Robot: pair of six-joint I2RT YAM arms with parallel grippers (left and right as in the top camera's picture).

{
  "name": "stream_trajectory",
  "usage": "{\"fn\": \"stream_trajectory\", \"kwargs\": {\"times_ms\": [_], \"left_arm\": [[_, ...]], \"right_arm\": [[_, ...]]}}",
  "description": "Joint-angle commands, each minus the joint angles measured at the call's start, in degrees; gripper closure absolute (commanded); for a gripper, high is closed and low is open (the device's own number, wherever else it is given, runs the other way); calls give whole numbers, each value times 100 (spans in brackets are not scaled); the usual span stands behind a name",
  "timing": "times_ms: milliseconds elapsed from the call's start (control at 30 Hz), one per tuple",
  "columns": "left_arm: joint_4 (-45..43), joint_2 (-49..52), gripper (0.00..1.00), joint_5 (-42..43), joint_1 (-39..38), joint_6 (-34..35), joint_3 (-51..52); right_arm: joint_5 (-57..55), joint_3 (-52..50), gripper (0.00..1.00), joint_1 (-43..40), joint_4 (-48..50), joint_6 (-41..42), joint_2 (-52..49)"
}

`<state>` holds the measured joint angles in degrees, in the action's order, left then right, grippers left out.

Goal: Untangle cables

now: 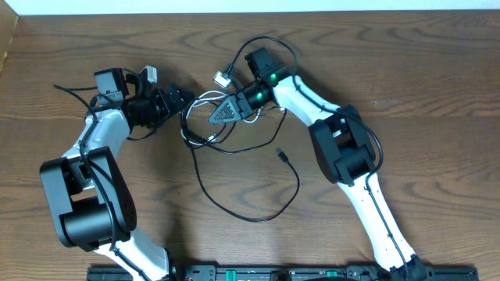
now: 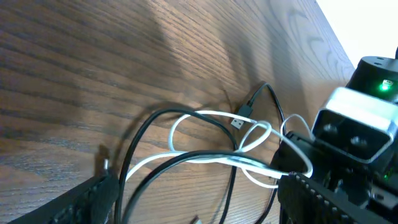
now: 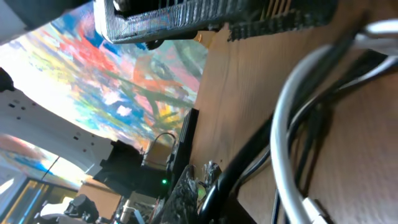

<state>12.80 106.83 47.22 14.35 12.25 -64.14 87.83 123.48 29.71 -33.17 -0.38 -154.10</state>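
Observation:
The cables lie tangled in the middle of the table. A thin black cable (image 1: 262,218) loops toward the front, its plug (image 1: 281,154) lying free. A shorter white cable (image 1: 205,97) coils through it. My left gripper (image 1: 181,101) stands open at the tangle's left edge. In the left wrist view the left gripper (image 2: 199,208) straddles the black cable (image 2: 158,115) and the white cable (image 2: 205,114), touching neither. My right gripper (image 1: 226,112) lies shut over the tangle. In the right wrist view the right gripper (image 3: 200,169) shows shut tips beside a black strand (image 3: 249,155). I cannot tell whether they pinch it.
A grey camera with a thick arm wire sits behind the tangle, on the right wrist. The right arm's wrist camera housing (image 2: 357,127) sits close to the left gripper's right finger (image 2: 317,196). Bare wooden table (image 1: 422,70) surrounds both arms.

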Motion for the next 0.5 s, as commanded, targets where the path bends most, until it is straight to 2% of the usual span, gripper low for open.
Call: {"fn": "stream_trajectory", "kwargs": {"times_ms": [0,200,467], "left_arm": [[-52,66,13,90,48,52,20],[-245,66,12,966,323,48,20],[-245,66,12,1091,417,50,20]], "right_arm": [[70,28,98,-142,-7,72,487],[-623,28,99,-52,-7,76,1419],[-1943,28,99,234,79,15,2741]]}}
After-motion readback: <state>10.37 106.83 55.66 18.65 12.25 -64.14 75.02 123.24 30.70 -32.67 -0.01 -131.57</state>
